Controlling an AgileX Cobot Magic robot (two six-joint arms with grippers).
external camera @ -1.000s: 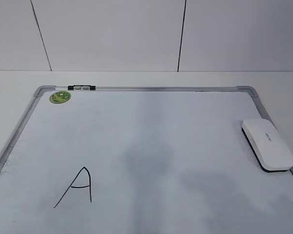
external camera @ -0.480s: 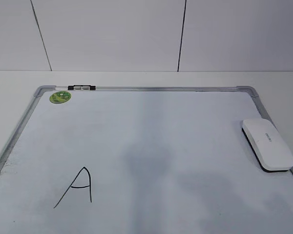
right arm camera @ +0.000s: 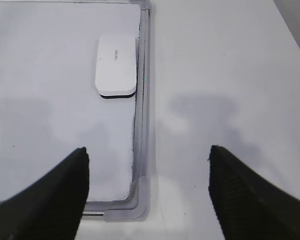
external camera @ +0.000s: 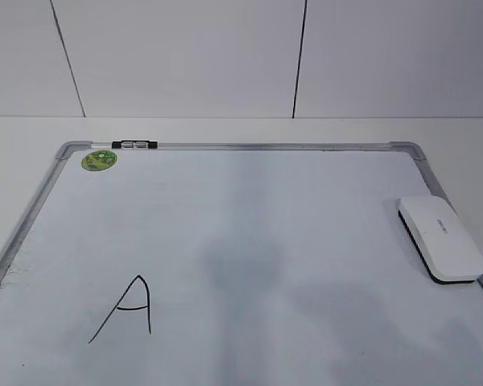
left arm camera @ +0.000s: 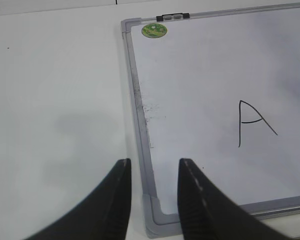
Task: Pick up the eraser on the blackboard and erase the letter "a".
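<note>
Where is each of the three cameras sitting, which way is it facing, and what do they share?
Exterior: raised, slanting down over the whiteboard toward the wall; no arm shows.
Left wrist: above the board's corner; left gripper open, empty.
Right wrist: above the opposite corner; right gripper open wide, eraser ahead.
Shared: capital A and green sticker in exterior and left wrist.

The white eraser (external camera: 440, 238) lay flat along the right edge of the board (external camera: 249, 209); a capital "A" (external camera: 126, 310) stood near its front-left corner.
</note>
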